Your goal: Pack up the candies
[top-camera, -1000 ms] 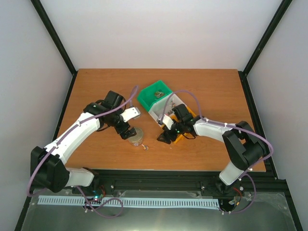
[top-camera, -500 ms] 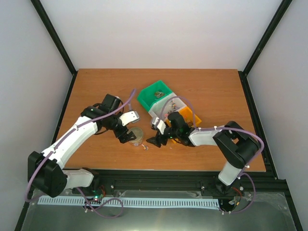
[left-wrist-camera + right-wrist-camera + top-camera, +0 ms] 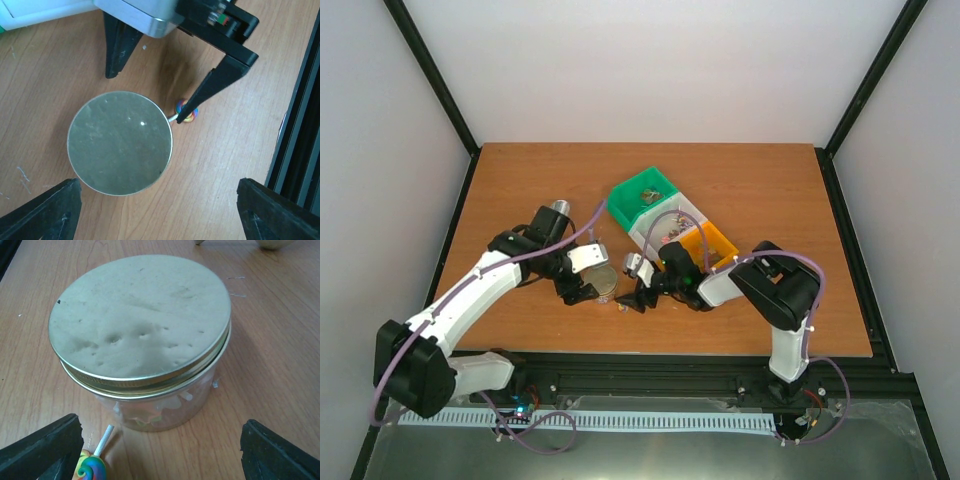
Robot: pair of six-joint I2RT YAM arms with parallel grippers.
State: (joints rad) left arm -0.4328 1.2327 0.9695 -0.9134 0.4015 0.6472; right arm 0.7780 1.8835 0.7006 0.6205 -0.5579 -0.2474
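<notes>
A small clear jar with a gold lid (image 3: 604, 282) stands on the table, lid on, with several candies (image 3: 150, 412) visible through its wall. A rainbow swirl lollipop (image 3: 91, 468) lies on the wood beside the jar; it also shows in the left wrist view (image 3: 187, 111). More candies lie in the white bin (image 3: 672, 220). My left gripper (image 3: 582, 291) is open just left of the jar, the lid (image 3: 120, 142) ahead of its fingers. My right gripper (image 3: 636, 297) is open and empty, low at the table, facing the jar (image 3: 142, 335), the lollipop by its left finger.
Green bin (image 3: 642, 197), white bin and orange bin (image 3: 708, 243) stand in a diagonal row behind the right arm. The black frame rail (image 3: 300, 125) runs along the table's near edge, close to the jar.
My right gripper has moved left from the orange bin down to the table beside the jar and lollipop. My left gripper has shifted slightly nearer the jar.
</notes>
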